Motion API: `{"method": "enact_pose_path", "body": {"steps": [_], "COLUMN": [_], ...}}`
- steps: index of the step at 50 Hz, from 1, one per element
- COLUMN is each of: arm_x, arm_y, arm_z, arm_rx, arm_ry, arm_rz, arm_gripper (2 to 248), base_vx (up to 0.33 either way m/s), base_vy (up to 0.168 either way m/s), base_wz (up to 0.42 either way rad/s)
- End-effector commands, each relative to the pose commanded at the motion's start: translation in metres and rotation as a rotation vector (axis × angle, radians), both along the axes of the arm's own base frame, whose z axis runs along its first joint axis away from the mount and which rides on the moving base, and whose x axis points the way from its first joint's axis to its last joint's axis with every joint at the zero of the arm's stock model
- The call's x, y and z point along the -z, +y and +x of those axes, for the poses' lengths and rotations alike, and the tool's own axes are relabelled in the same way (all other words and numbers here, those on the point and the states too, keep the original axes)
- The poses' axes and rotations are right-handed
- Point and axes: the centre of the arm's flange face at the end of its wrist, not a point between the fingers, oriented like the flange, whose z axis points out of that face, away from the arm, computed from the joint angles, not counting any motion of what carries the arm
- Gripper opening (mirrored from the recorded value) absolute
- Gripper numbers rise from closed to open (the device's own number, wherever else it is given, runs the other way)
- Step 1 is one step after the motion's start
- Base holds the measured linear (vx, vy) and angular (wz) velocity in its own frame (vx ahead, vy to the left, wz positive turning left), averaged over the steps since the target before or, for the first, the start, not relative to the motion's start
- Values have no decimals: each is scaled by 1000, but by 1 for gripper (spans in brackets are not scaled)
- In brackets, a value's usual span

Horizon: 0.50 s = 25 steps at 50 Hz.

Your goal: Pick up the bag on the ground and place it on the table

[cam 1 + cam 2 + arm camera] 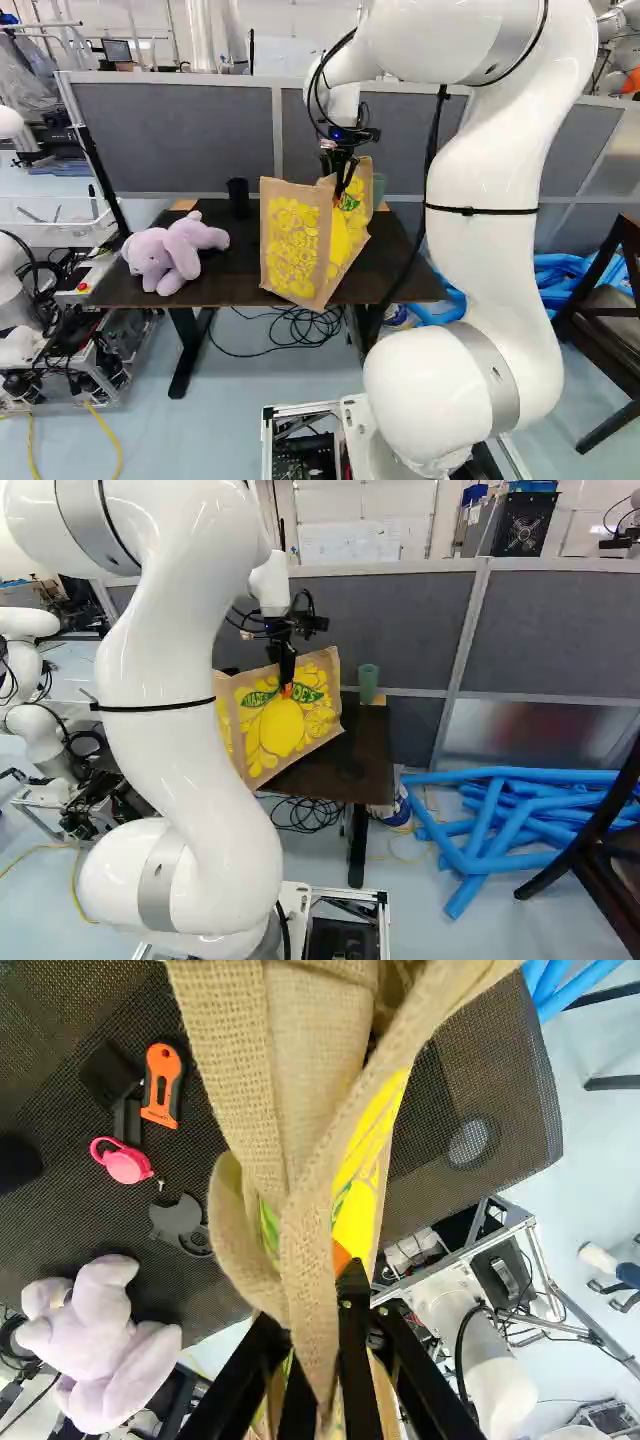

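Bag (292, 240) hangs at the desk's (232, 280) front edge, handle (312, 1260) pinched in my gripper (312, 1308); I'd bring it well inboard, lower slowly, release only once the base bears weight.

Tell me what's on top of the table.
Purple stuffed toy, black cup, green cup, orange cutter, pink key reel and small dark items. The bag in the pincer hides part of the tabletop; anything it covers can't be seen.

lettering; on bag (283, 725), across green leaf shapes; words not clearly readable
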Motion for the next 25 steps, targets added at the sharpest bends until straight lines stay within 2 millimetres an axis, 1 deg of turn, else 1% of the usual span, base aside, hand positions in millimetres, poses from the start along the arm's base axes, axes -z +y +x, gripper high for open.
{"method": "enact_pose_path", "body": {"steps": [10, 11, 15, 16, 20, 21, 25], "arm_x": [0, 0, 0, 0, 0, 0, 0], "arm_y": [0, 0, 0, 0, 0, 0, 0], "arm_z": [0, 0, 0, 0, 0, 0, 0], "arm_rx": [0, 0, 0, 0, 0, 0, 0], "arm_ry": [0, 0, 0, 0, 0, 0, 0], "arm_rz": [0, 0, 0, 0, 0, 0, 0], "arm_gripper": [22, 33, 33, 66, 66, 100, 100], "base_vx": [0, 0, 0, 0, 0, 0, 0], "base_vy": [0, 0, 0, 0, 0, 0, 0], "base_wz": [0, 0, 0, 0, 0, 0, 0]}}
